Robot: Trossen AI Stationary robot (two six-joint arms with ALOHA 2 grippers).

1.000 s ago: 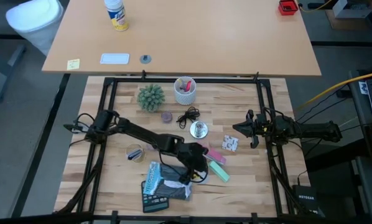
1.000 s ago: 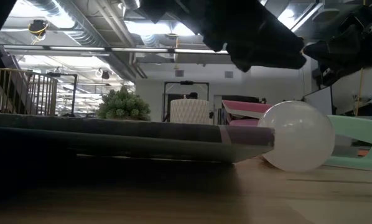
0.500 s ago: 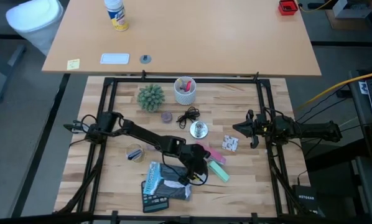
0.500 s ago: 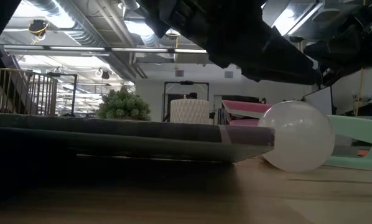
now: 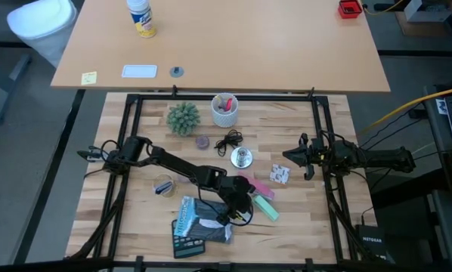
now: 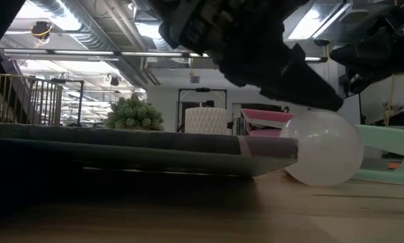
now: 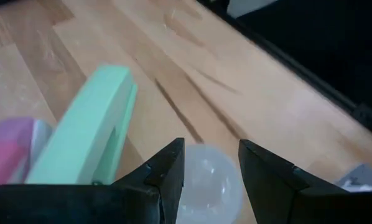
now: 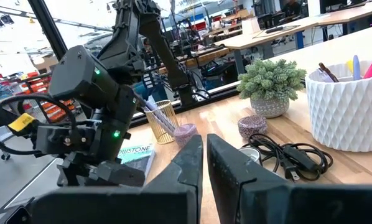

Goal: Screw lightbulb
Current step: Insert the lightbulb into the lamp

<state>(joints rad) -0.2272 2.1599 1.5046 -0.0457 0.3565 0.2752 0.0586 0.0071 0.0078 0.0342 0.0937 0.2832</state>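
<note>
- Step in hand, as judged: the pick-up approach. The left gripper is poised low over the small frosted-white pear-shaped lightbulb, near the middle of the wooden table.
- Tool state: the left gripper's dark fingers are seen part-open, one either side of the bulb's globe in the left wrist view; contact cannot be told and nothing is gripped yet.
- Bulb location: it is lying on the tabletop, just right of the flat dark packet and just beside the mint-green flat marker-like block; its silvery base is not seen.
- Next move, as judged: the fingers need lowering a little further and closing gently on the globe, since smooth round glass is likely to slip; the bulb then has to be carried to the round shiny silver socket fixture with black cord, further back.
- The right gripper is parked at the table's right side, fingers closed together, nothing held.
- Containers: a white ribbed cup at the far edge is holding pens and markers; a thin gold wire cup is holding a few sticks; a small green spiky plant is sat in a pot.
</note>
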